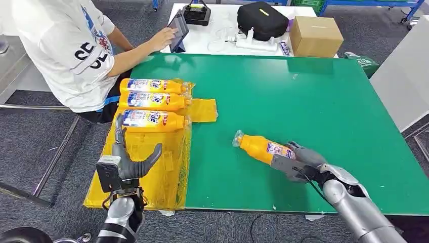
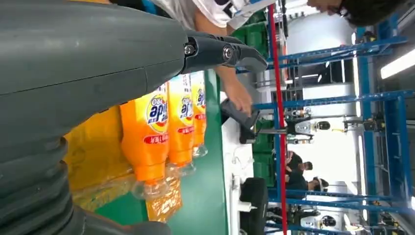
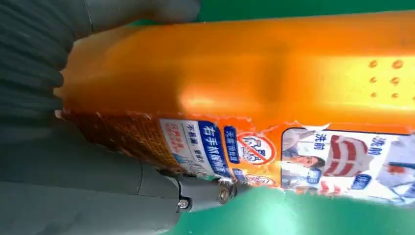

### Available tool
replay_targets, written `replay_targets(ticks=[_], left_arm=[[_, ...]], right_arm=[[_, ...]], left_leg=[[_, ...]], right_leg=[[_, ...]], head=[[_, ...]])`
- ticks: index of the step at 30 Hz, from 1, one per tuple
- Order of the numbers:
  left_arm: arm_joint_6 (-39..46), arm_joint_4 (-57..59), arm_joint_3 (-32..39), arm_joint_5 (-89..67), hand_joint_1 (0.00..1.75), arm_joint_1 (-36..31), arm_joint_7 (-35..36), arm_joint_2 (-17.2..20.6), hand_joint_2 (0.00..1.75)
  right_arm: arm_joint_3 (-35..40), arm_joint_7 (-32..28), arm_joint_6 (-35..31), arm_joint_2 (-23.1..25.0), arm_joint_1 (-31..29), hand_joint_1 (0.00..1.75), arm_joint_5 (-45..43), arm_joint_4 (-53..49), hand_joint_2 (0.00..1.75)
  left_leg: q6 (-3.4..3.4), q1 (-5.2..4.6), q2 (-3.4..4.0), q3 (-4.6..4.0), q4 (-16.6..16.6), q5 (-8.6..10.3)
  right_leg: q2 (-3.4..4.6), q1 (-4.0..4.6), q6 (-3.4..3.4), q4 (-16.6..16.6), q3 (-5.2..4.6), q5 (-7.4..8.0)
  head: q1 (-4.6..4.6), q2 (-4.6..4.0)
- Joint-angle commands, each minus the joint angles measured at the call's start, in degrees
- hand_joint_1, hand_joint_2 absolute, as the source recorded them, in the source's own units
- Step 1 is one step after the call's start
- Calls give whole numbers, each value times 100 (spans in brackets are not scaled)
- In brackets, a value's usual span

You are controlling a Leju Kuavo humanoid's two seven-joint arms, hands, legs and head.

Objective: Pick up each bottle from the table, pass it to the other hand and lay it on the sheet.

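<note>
Glossy plastic bottle (image 1: 262, 147), crinkled shiny sheet (image 1: 152, 174)

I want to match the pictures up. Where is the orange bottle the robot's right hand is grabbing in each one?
Head view: the bottle lies on the green table, lower middle, its base in the right hand.
Left wrist view: this bottle is not in it.
Right wrist view: the bottle spans most of the picture, close up.
Shared landmark: the green table.

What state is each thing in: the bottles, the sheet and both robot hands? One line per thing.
Three bottles: lying side by side on the sheet.
Fourth bottle: lying on the green table, gripped at its base.
Yellow sheet: spread over the table's edge.
Left hand: holds nothing, fingers apart.
Right hand: grips the fourth bottle.
</note>
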Motion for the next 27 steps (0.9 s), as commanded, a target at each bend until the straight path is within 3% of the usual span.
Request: replay_targets(ticks=[1, 7, 10, 12, 13, 15, 16, 18, 19, 21, 22, 24, 27], left_arm=[[-60, 536, -6, 84, 0, -274, 55, 2, 175], [-61, 561, -21, 150, 0, -290, 32, 2, 175], [-63, 479, 13, 183, 0, -210, 40, -20, 175], [-122, 303, 30, 198, 0, -83, 59, -54, 175], [-135, 250, 29, 205, 0, -48, 83, -63, 175], [-393, 130, -23, 449, 0, 37, 241, -89, 175], [-407, 105, -54, 453, 0, 49, 241, -85, 175], [-857, 108, -187, 901, 0, 52, 480, -74, 175], [-848, 132, -228, 886, 0, 41, 474, -88, 175], [-1493, 236, -458, 1493, 0, -46, 816, -11, 175], [-1493, 236, -458, 1493, 0, -46, 816, -11, 175], [-1911, 362, -718, 1876, 0, -171, 1030, 52, 175], [-1911, 362, -718, 1876, 0, -171, 1030, 52, 175]], right_arm=[[445, 39, 121, -265, 113, 175, -161, 54, 175], [388, -71, -363, 269, 100, 175, -142, 430, 175], [-32, -297, -1152, 823, 259, 175, 98, 393, 175], [-624, -799, -2308, 1594, 508, 175, 449, -105, 175], [-671, -741, -2422, 1719, 550, 175, 610, -341, 175], [-1185, -1497, -3968, 2390, 741, 175, 1050, -1038, 175], [-1173, -1423, -3949, 2424, 766, 175, 1104, -1208, 175], [-1429, -1997, -4995, 2756, 874, 175, 1069, -1780, 175], [-1445, -1983, -4999, 2751, 902, 175, 1093, -1884, 175], [-1983, -2838, -5447, 3220, 1090, 175, 1013, -2335, 175], [-1983, -2838, -5447, 3220, 1090, 175, 1013, -2335, 175], [-2600, -3743, -5447, 3754, 1266, 175, 1187, -2540, 175], [-2600, -3743, -5447, 3754, 1266, 175, 1187, -2540, 175]], left_leg=[[-7, 5, -13, 11, -5, 0], [-9, 11, 3, 17, -10, -2], [-9, 13, 7, 17, -10, -3], [-12, 16, 28, 19, -13, -5], [-11, 16, 29, 15, -10, -6], [-13, 12, 33, 6, -7, -6], [-18, 12, 50, 5, -4, -13], [-18, 11, 44, -9, 3, -16], [-13, 7, 27, -29, 1, -6], [-17, 11, 9, -27, 0, -4], [-14, 11, -5, -38, 0, 3], [-15, 11, -5, -37, 1, 1], [-16, 13, -3, -34, 1, -3]], right_leg=[[-19, 6, -10, -7, 17, -4], [-5, 13, -13, -16, 21, 1], [-1, 14, -13, -16, 21, 1], [16, 18, -15, -19, 17, 6], [20, 17, -13, -14, 11, 5], [23, 15, -15, -4, -1, 3], [38, 15, -21, 5, -11, 0], [33, 14, -22, 19, -26, -5], [17, 10, -14, 22, -45, -2], [-1, 13, -16, 24, -40, -11], [-8, 12, -11, 22, -46, -8], [-8, 12, -13, 25, -45, -12], [-10, 14, -17, 23, -39, -14]], head=[[2, 0], [2, 0], [2, 0], [2, 0], [2, 0], [2, 0], [4, 0], [0, 0], [-2, 0], [0, 0], [2, 0], [-2, 0], [4, 0]])
